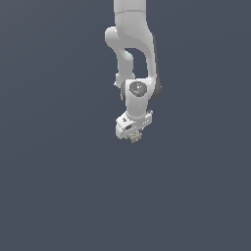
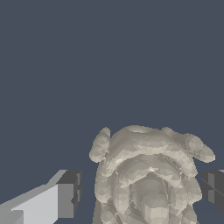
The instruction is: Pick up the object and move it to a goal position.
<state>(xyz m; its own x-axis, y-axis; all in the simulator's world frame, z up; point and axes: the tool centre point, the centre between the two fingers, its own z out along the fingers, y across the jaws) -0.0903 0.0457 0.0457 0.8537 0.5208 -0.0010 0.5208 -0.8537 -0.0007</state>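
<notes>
In the wrist view the object, a tan-beige mottled lump with ridged, curled lobes, fills the space between my gripper's two fingers. One dark fingertip stands a small gap away from the lump's side. The other fingertip sits right at the lump's opposite edge. In the exterior view the white gripper points downward from the arm. Only a small tan bit of the object shows just beneath it. The jaws stand wide apart around the lump, and I see no squeeze on it.
The white arm comes down from the upper middle of the exterior view. Around it there is only a uniform dark blue-grey background, with no other objects, edges or goal marker showing.
</notes>
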